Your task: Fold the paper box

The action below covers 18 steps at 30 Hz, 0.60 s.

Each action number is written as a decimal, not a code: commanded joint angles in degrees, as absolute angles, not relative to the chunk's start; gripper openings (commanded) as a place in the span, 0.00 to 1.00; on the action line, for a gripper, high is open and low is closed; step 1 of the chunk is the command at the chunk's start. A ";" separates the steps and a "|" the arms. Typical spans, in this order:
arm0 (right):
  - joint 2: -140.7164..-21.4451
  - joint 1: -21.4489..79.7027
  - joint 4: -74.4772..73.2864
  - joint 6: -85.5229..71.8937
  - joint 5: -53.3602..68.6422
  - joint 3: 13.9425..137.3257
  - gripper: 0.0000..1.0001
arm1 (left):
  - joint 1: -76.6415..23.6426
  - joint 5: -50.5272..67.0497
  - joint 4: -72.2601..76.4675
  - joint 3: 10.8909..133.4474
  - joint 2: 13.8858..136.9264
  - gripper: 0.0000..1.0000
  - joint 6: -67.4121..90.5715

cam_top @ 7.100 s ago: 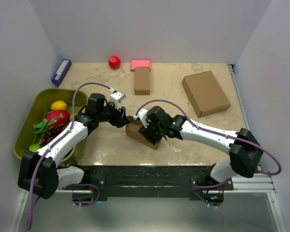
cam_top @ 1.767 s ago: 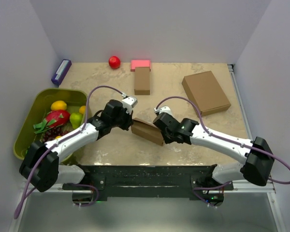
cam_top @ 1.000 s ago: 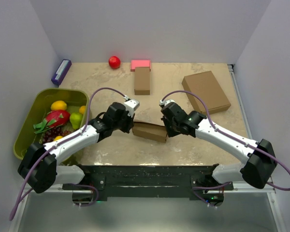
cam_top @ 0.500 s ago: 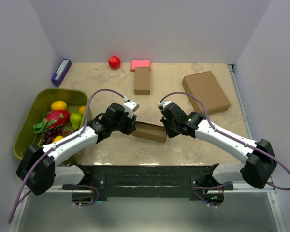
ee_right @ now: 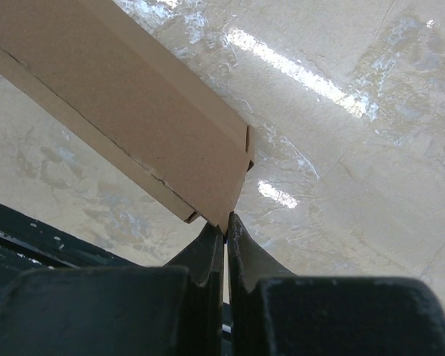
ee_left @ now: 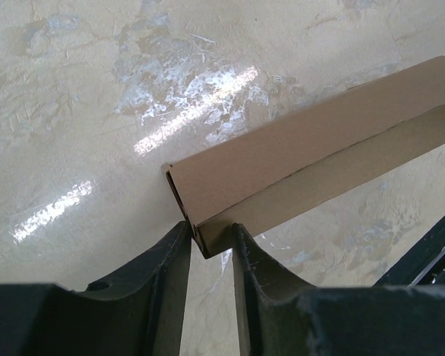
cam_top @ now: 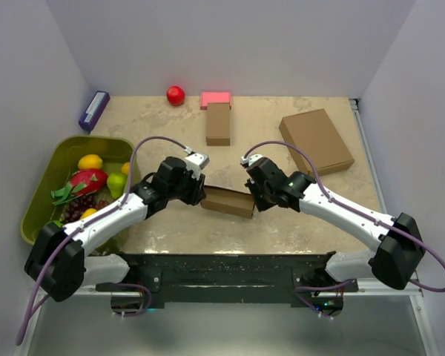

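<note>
The paper box (cam_top: 228, 202), a low brown cardboard box, lies near the table's front edge between my two arms. My left gripper (cam_top: 200, 196) is at its left end. In the left wrist view the box (ee_left: 297, 163) pokes one end corner between my left gripper's (ee_left: 210, 231) fingers, which are closing on either side of its thickness. My right gripper (cam_top: 252, 200) is at the right end. In the right wrist view its jaws (ee_right: 226, 226) are shut tight on the very tip of the box's (ee_right: 133, 111) corner.
A green bin (cam_top: 59, 148) with fruit stands at the left. Along the back are a purple item (cam_top: 93, 110), a red ball (cam_top: 176, 94) and a pink block (cam_top: 216, 98). A narrow brown box (cam_top: 218, 124) and a larger brown box (cam_top: 316, 142) lie behind the work spot.
My left arm has drawn back slightly toward the table's front edge along the box's end. The box and my right arm have turned and moved to the right.
</note>
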State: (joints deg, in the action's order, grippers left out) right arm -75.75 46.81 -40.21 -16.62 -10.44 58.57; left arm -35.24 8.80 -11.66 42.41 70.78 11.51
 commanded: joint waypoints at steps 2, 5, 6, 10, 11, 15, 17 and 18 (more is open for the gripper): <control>-74.62 47.02 -36.48 -16.78 -5.99 58.27 0.00 | -34.89 10.28 -10.72 42.45 72.51 0.29 12.30; -74.18 47.02 -35.77 -19.06 -4.40 58.18 0.00 | -34.89 9.84 -11.42 42.71 73.56 0.25 12.30; -74.01 46.93 -35.77 -19.77 -4.39 58.18 0.00 | -34.89 9.41 -11.51 42.80 73.91 0.22 12.30; -73.92 46.85 -35.68 -22.15 -4.13 58.36 0.00 | -34.98 8.96 -11.95 42.89 74.53 0.19 12.13; -73.83 46.85 -35.68 -22.84 -4.04 58.45 0.00 | -34.89 8.88 -12.13 42.89 74.53 0.18 12.13; -73.57 45.44 -35.68 -23.99 -3.52 58.45 0.00 | -35.07 8.44 -12.48 42.98 74.97 0.17 11.78; -73.13 43.86 -35.16 -24.34 -2.64 58.01 0.00 | -35.16 8.00 -12.83 42.98 74.88 0.17 11.60; -72.86 43.42 -34.81 -24.52 -2.03 57.83 0.00 | -35.24 7.91 -12.92 42.98 74.88 0.17 11.51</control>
State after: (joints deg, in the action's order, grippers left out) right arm -75.53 45.08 -40.18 -22.09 -6.94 57.82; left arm -34.72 7.99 -9.82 42.98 73.12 11.53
